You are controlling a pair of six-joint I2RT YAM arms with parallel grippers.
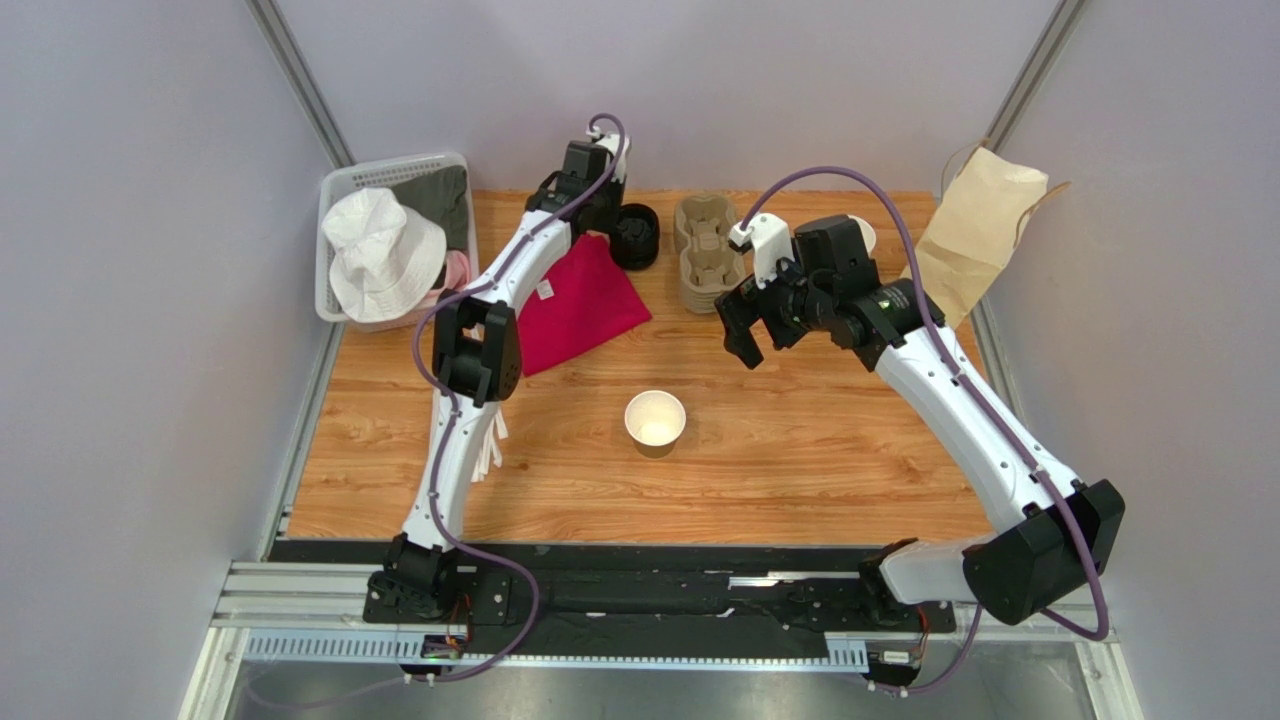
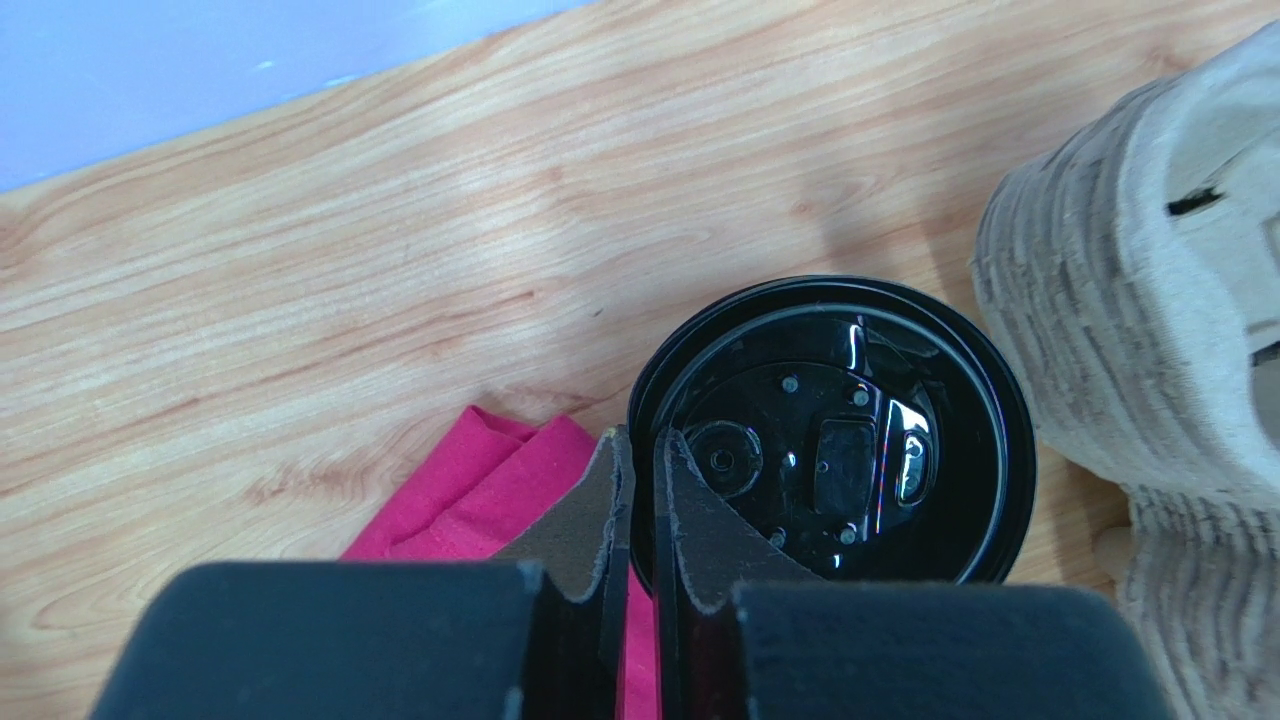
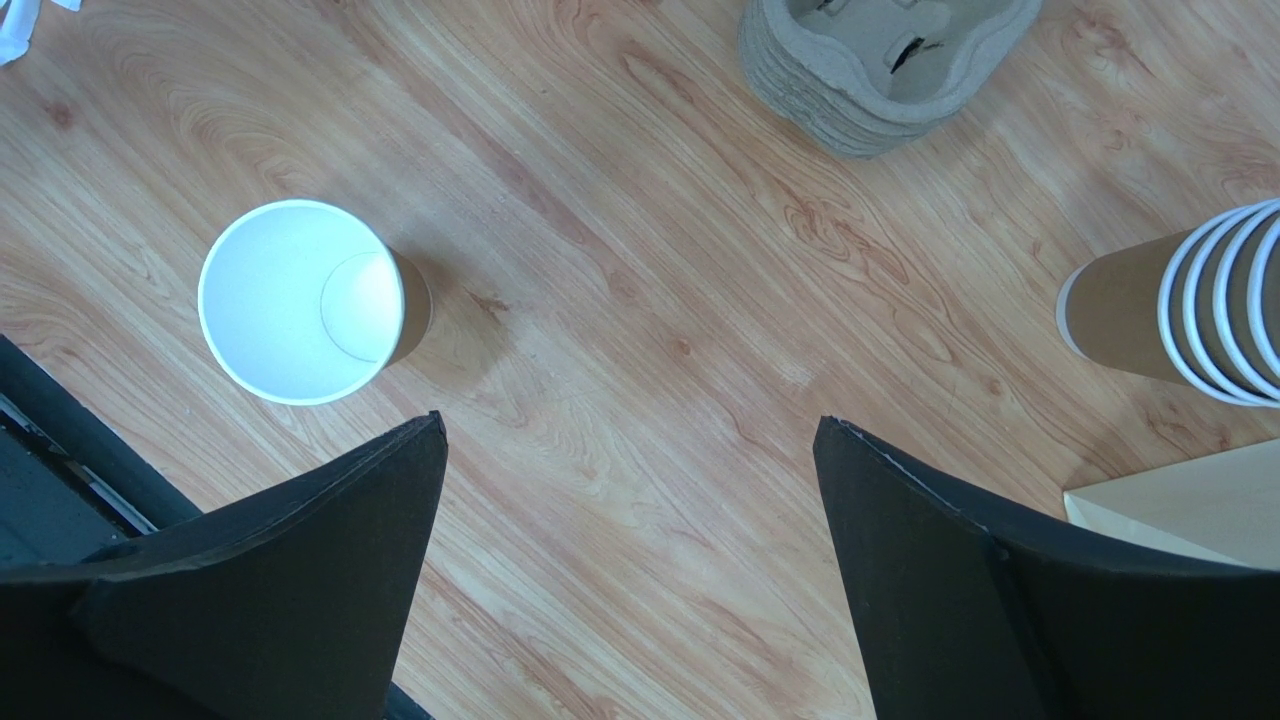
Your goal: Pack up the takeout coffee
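No lidded takeout coffee shows. A lidless brown paper cup (image 1: 655, 422) with a white inside stands upright mid-table; it also shows in the right wrist view (image 3: 301, 300). A stack of black lids (image 1: 637, 236) sits at the back, seen from above in the left wrist view (image 2: 842, 435). My left gripper (image 2: 642, 450) is at the stack's left edge, shut on the rim of the top black lid; it also shows in the top view (image 1: 609, 210). My right gripper (image 1: 759, 323) is wide open and empty above bare wood, right of the cup (image 3: 631, 428).
Grey pulp cup carriers (image 1: 706, 252) lie right of the lids. A pink cloth (image 1: 579, 308) lies under the left arm. A white basket (image 1: 338, 188) holds a white hat. A kraft paper bag (image 1: 977, 225) and a stack of lidless cups (image 3: 1187, 308) stand at the back right.
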